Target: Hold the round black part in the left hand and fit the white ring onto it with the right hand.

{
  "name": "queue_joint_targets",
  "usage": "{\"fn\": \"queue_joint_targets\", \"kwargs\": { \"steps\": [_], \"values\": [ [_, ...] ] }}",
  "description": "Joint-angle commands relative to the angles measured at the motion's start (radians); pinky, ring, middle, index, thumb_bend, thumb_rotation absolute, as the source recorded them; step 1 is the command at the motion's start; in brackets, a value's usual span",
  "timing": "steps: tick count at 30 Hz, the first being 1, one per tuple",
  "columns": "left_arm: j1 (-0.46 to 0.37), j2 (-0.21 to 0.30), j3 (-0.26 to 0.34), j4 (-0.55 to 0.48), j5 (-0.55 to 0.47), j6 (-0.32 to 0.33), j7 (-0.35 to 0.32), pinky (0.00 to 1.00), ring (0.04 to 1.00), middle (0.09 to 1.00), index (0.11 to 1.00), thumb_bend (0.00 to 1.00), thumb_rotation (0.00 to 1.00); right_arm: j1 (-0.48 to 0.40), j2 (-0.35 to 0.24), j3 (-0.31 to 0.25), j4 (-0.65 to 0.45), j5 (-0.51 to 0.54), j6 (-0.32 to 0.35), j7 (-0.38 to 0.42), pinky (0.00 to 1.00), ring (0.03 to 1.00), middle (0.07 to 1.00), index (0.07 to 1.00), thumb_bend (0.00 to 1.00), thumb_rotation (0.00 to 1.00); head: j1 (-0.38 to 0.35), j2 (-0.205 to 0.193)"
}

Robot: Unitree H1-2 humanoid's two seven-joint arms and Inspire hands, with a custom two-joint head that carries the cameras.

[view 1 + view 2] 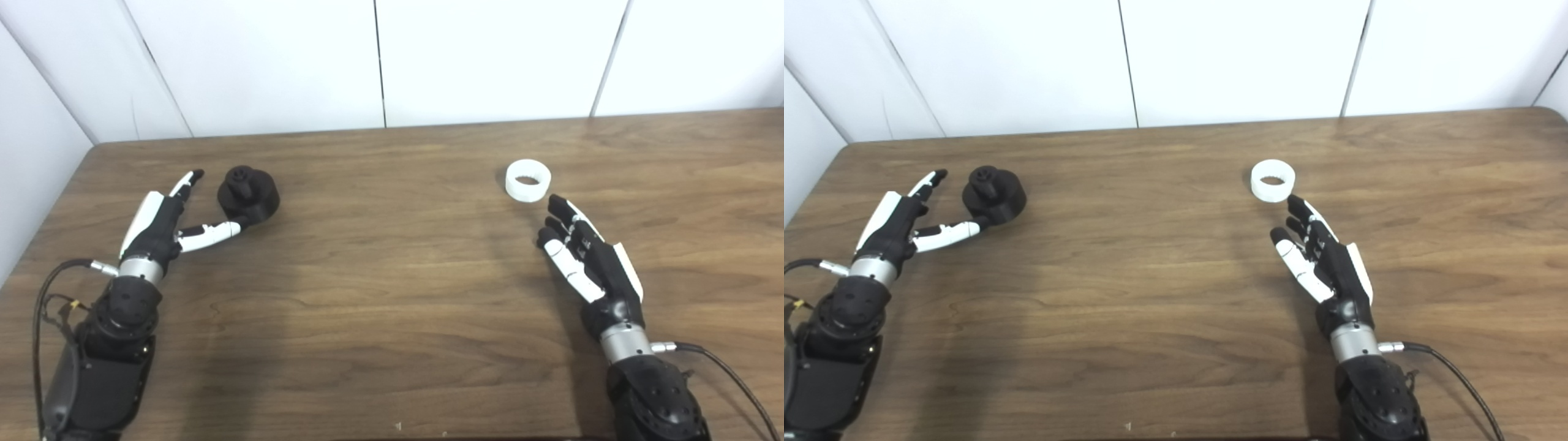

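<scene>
The wooden bench [392,275] carries everything. The left hand [165,226] lies low on it, fingers [187,182] spread apart and holding nothing; the thumb tip reaches the base of the round black part [248,193], which sits just beyond it. The right hand [588,257] has its fingers [560,208] extended and apart, empty. The white ring [528,180] lies just past those fingertips.

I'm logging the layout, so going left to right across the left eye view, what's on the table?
left hand → round black part → white ring → right hand
</scene>
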Motion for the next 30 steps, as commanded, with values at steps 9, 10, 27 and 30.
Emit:
{"fn": "queue_joint_targets", "kwargs": {
  "steps": [9,10,27,30],
  "values": [
    [-0.090,0.076,-0.029,0.053,0.004,-0.016,-0.070,0.95,1.000,1.000,0.965,1.00,0.37,-0.004,-0.008,-0.002,-0.036,-0.004,-0.042,0.008,0.81,0.918,0.921,0.893,0.56,0.52,0.001,-0.001],
    [-0.094,0.077,-0.030,0.060,0.003,-0.017,-0.075,0.95,1.000,1.000,0.968,1.00,0.37,-0.004,-0.009,-0.002,-0.034,-0.004,-0.046,0.008,0.81,0.916,0.920,0.892,0.56,0.53,0.001,-0.001],
    [-0.166,0.115,-0.069,0.119,0.021,-0.012,-0.126,1.00,1.000,0.999,0.955,1.00,0.30,0.013,-0.010,-0.006,-0.037,0.000,-0.054,0.010,0.81,0.912,0.911,0.887,0.56,0.53,0.017,-0.010],
    [-0.176,0.118,-0.080,0.118,0.040,-0.005,-0.124,1.00,1.000,0.990,0.951,1.00,0.29,0.017,-0.011,-0.008,-0.036,0.003,-0.060,0.013,0.80,0.913,0.909,0.882,0.57,0.53,0.021,-0.012]
  ]
}}
